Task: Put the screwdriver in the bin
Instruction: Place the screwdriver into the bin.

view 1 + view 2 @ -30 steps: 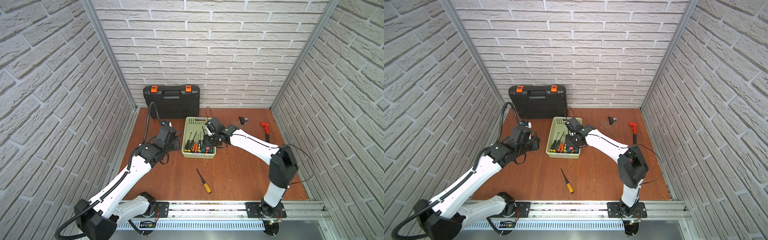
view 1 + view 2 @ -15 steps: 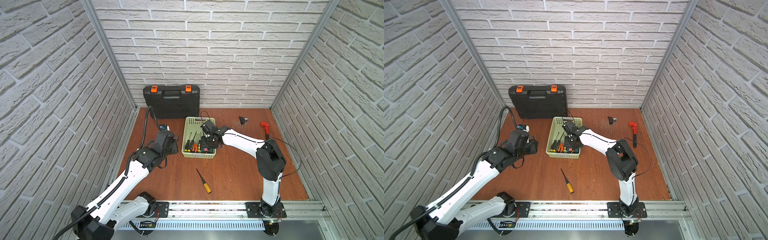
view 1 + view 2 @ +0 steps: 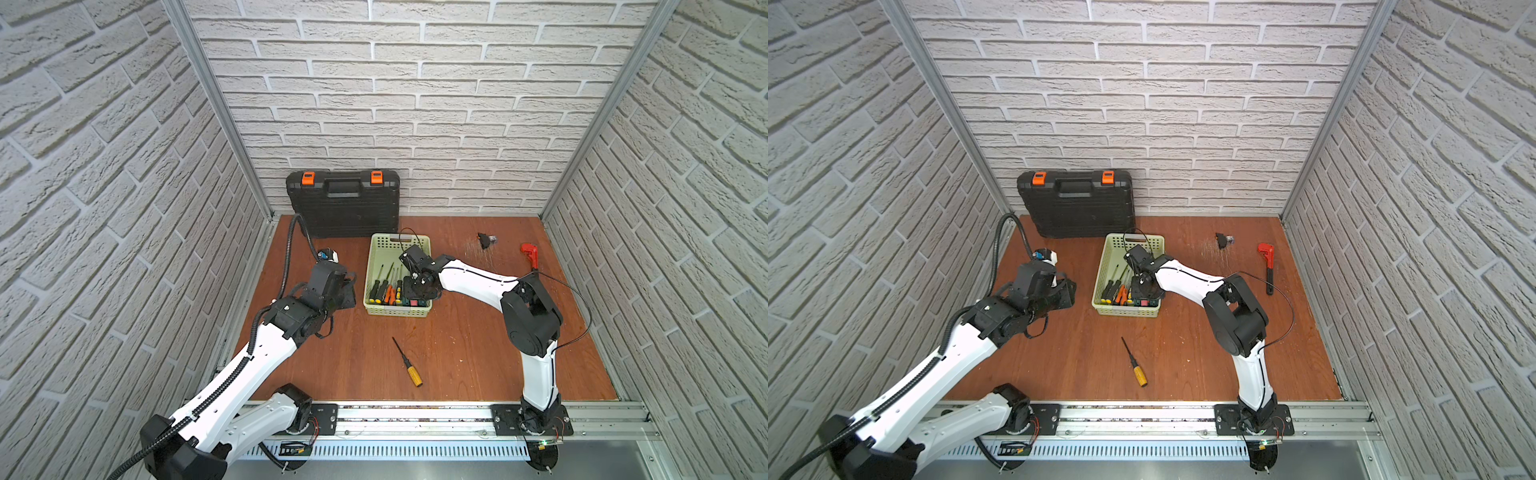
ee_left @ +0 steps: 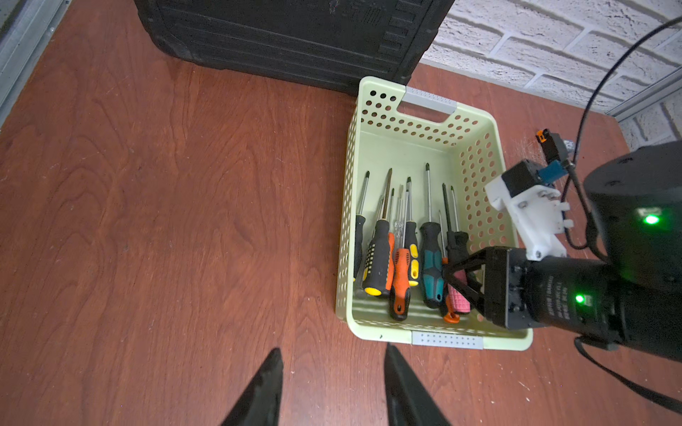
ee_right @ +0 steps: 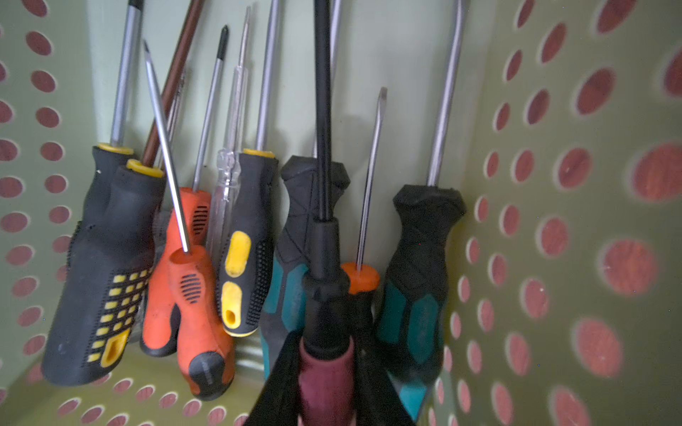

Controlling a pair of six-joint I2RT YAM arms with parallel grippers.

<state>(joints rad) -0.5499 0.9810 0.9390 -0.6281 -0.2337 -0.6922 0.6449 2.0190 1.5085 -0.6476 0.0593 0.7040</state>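
Inside the bin's near end, the right end effector [image 5: 326, 372] is pinching the maroon-handled screwdriver [image 5: 324, 280] by its grip. The black shaft points toward the bin's far end, in line with the other screwdrivers [image 5: 236, 258] already lying there. A second ago this arm reached over the bin's right rim with its elbow well out. Since then the elbow has swung in toward the bin [image 3: 397, 311] and the end effector has sunk lower among the handles.

In the left wrist view the held handle sits below the rim, close to the teal-and-black handles beside it. Whether it touches the bin floor cannot be told. The carry looks finished. What seems left for this tool is to spread the fingers and lift straight out without dragging a neighbouring shaft along.

Beside the bin's left wall, the left end effector [image 4: 332, 348] hangs over bare desk [image 4: 166, 221] with its fingers spread and nothing between them. It has drawn back slightly from the bin.

On the desk in front of the bin's near end, well apart from it, a yellow-handled screwdriver [image 3: 408, 363] lies untouched in both top views [image 3: 1134, 363]. It is probably the next one to collect.
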